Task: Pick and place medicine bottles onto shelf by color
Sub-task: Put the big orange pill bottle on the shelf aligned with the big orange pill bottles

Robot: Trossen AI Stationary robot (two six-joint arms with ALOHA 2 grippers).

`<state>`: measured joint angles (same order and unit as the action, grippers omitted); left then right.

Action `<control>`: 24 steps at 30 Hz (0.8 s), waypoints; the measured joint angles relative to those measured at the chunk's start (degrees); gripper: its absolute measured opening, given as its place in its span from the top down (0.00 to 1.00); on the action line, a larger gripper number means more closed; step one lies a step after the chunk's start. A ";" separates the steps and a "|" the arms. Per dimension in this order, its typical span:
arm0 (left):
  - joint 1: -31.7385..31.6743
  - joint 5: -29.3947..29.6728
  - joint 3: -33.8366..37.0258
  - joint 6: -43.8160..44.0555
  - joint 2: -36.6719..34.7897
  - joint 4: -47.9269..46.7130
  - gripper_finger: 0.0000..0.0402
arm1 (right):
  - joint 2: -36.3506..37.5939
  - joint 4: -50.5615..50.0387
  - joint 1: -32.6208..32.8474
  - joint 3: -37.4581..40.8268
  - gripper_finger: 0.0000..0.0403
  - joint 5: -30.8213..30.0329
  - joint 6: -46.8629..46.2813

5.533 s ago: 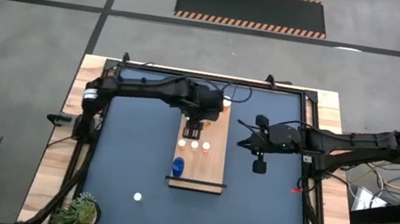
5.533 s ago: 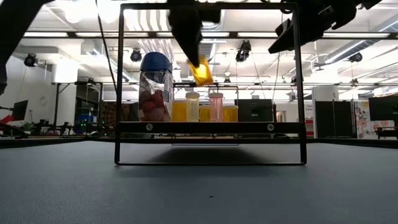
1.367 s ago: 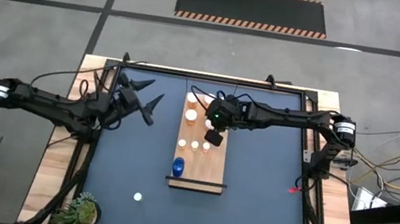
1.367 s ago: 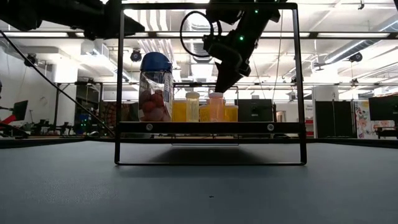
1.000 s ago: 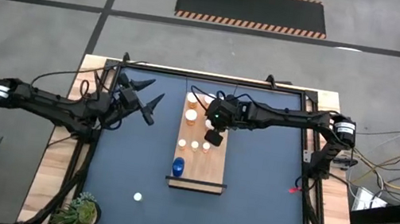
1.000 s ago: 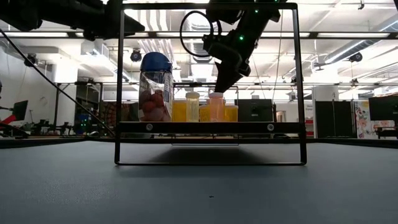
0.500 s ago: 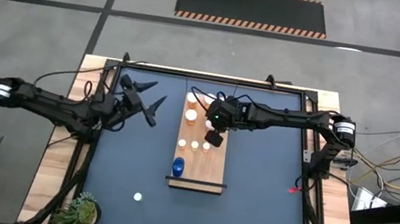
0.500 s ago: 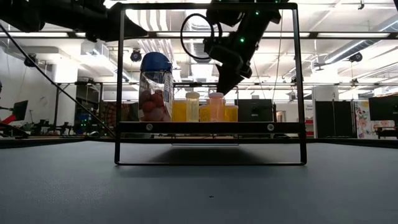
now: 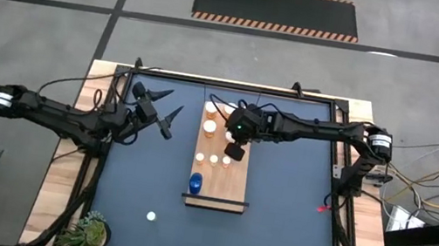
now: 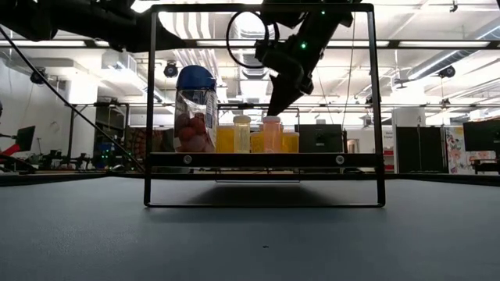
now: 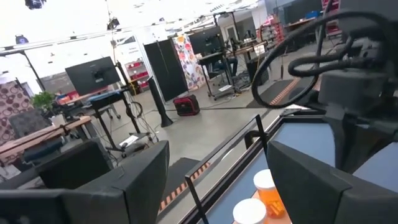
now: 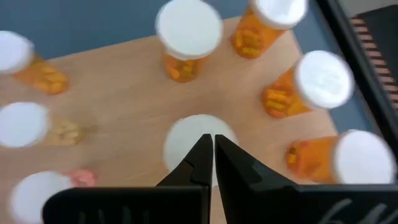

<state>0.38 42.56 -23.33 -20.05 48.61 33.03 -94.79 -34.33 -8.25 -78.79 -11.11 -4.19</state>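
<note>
One white-capped bottle (image 9: 151, 215) stands alone near the plant — off the shelf (image 9: 231, 187); the left gripper (image 9: 162, 107), fingers spread, is nearer than the right gripper (image 12: 207, 146), pinched shut above the shelved bottles (image 12: 186, 34)

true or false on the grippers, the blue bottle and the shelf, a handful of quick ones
1. The right gripper is shut, above a white cap on the shelf. True.
2. The left gripper holds an orange bottle. False: it is open and empty, off to the side of the shelf.
3. The blue bottle stands on the shelf. True.
4. The right gripper grips the blue bottle. False: it is over the orange bottles, farther along the shelf.
5. A plant sits at a table corner. True.
</note>
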 joint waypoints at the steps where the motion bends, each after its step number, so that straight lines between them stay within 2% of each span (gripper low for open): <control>1: 0.00 -0.01 0.00 0.00 -0.01 -0.07 0.37 | 0.10 -0.34 0.04 -0.04 0.98 0.99 -0.28; 3: 0.00 -0.01 0.00 0.02 -0.12 -0.01 0.37 | 0.09 -0.63 0.13 0.06 0.98 2.55 -0.33; 13: 0.00 -0.01 0.00 0.04 -0.06 -0.01 0.37 | -3.32 4.55 0.01 0.29 0.98 1.88 2.12; 24: 0.00 -0.01 0.00 0.07 -0.01 -0.03 0.37 | -3.38 5.93 -1.81 0.36 0.98 2.07 3.62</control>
<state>0.38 42.54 -23.33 -19.99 48.60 32.99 -98.17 -28.40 -10.06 -78.43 -9.04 -0.56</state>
